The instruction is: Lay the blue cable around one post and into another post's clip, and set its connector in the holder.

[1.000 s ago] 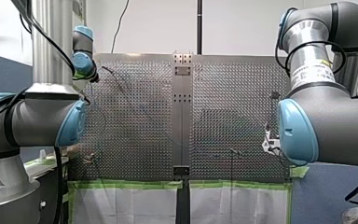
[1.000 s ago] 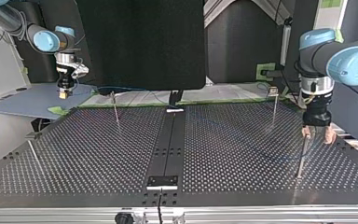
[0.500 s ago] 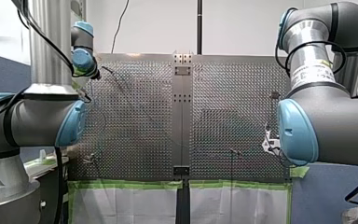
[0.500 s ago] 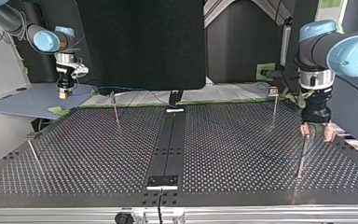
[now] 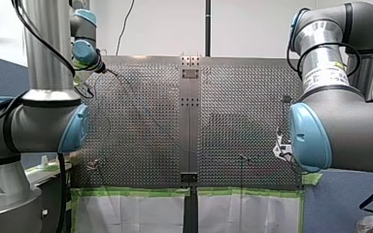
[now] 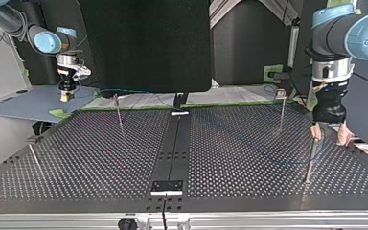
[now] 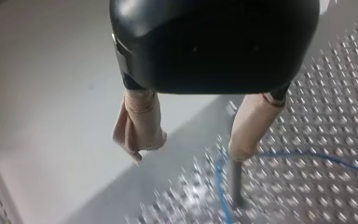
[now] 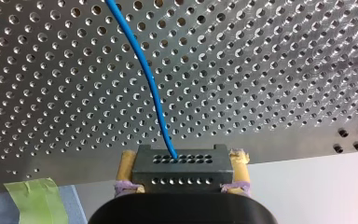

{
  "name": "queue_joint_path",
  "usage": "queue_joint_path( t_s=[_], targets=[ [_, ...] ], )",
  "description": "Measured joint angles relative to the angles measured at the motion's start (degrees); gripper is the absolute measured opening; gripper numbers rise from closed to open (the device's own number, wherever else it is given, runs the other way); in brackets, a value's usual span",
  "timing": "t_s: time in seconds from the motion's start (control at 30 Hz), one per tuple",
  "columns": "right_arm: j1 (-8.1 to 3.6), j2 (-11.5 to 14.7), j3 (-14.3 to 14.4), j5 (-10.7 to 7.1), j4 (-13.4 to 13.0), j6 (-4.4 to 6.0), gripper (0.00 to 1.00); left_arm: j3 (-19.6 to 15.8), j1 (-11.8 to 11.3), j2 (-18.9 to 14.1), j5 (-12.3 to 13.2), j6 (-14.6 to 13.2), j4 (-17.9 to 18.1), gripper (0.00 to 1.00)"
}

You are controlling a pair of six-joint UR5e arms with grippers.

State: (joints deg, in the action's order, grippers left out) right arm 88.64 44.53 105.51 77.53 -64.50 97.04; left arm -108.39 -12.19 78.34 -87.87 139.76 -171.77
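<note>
My left gripper [image 6: 329,133], wide and empty, has risen off the post [image 6: 311,158], leaving the blue cable [image 7: 221,186] curving round its foot, while my right gripper [image 8: 183,159] clamps the connector [image 8: 182,175].

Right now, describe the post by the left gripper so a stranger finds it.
In the top view, my left gripper hangs at the right of the table. The post stands under one beige finger; the other three posts have no gripper above them.
</note>
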Motion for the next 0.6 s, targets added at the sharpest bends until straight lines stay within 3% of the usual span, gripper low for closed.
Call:
queue_joint_path(
  t_s=[0.2, 0.6],
  targets=[
    [0.00, 0.0, 0.0, 0.00, 0.0, 0.41, 0.00, 2.7, 0.3, -0.3, -1.8, -2.8, -2.8, 1.00],
    [0.02, 0.0, 0.0, 0.00, -0.1, 1.02, 0.00, 8.9, 2.4, -2.8, -7.9, -9.0, -9.0, 1.00]
  ],
)
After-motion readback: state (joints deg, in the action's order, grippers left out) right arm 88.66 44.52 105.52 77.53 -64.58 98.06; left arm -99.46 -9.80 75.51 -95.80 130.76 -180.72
